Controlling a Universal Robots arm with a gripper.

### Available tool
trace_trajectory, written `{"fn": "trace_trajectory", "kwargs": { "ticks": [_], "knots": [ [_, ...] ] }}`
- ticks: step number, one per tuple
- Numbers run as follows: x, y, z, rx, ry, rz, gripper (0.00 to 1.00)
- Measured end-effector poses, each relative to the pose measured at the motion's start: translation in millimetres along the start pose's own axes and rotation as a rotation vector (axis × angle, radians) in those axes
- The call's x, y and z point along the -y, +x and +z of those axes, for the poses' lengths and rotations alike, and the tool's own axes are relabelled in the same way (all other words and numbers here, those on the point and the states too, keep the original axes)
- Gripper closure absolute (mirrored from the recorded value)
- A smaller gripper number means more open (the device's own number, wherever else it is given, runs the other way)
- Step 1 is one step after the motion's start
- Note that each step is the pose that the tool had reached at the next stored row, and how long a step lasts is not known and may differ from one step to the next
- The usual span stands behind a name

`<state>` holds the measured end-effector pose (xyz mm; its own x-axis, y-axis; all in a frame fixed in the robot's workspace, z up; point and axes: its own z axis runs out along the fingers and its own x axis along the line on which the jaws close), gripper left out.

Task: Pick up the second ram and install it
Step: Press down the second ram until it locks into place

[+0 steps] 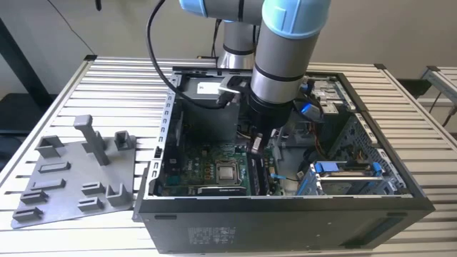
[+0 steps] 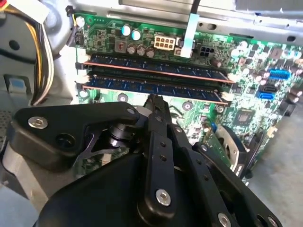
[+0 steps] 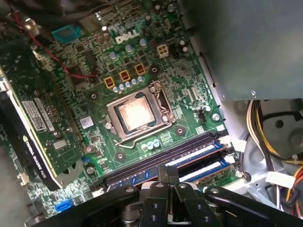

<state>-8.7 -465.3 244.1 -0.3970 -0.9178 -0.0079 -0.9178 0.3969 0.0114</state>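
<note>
Dark-blue, the second ram (image 2: 151, 88) sits in its slot on the motherboard (image 2: 246, 101), at twelve o'clock of the claw (image 2: 156, 101), whose fingers are together; seating seemingly wants downward press.

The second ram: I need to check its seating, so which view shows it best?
The second wrist view: the second ram runs full length in its slot, just past the gripper. The first wrist view shows it partly behind the gripper; the exterior view shows a dark sliver.
</note>
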Motion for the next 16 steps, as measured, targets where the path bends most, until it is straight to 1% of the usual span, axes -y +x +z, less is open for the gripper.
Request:
{"fn": "trace_trajectory", "kwargs": {
  "ticks": [9, 16],
  "knots": [
    [-0.2, 0.1, 2.1, 0.0037, -0.0001, -0.139, 0.89],
    [-0.3, 0.2, 5.1, 0.0049, 0.0014, -0.243, 0.89]
  ]
}}
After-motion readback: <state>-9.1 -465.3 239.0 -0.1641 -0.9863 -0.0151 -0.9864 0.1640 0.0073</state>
